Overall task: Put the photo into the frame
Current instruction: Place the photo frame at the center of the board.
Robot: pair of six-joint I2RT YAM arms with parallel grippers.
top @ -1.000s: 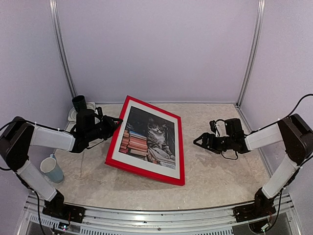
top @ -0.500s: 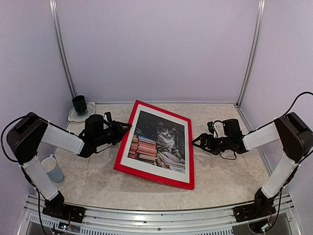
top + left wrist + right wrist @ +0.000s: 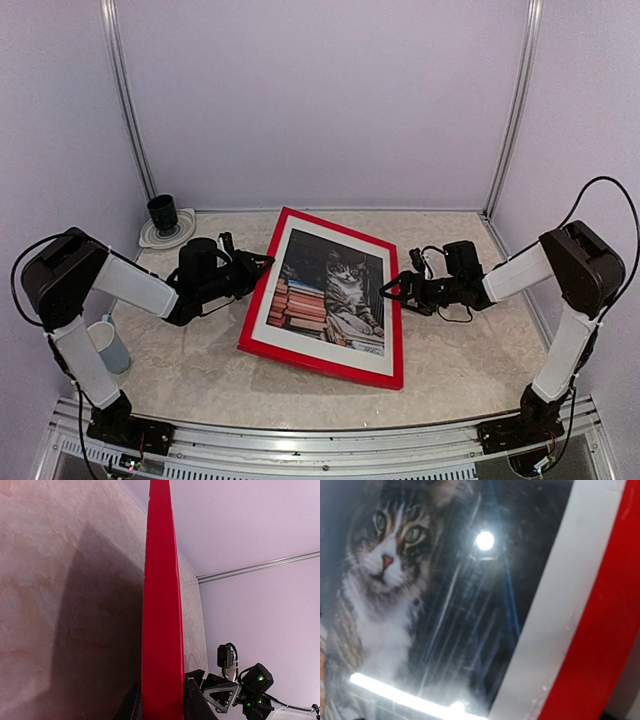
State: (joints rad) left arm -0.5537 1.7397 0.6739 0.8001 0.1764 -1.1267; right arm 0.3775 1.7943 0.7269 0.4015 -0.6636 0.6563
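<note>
Left arm point(image 3: 140, 288) raised, jaws clamping frame point(image 3: 320, 364) edge, right arm point(image 3: 515, 272) level, jaws wide open opposite

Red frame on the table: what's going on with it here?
The left gripper has its fingers pinched on the left edge of the frame, which already has the photo in it, face up. The right gripper sits open beside the frame's right edge, holding nothing; whether it touches is unclear.
</note>
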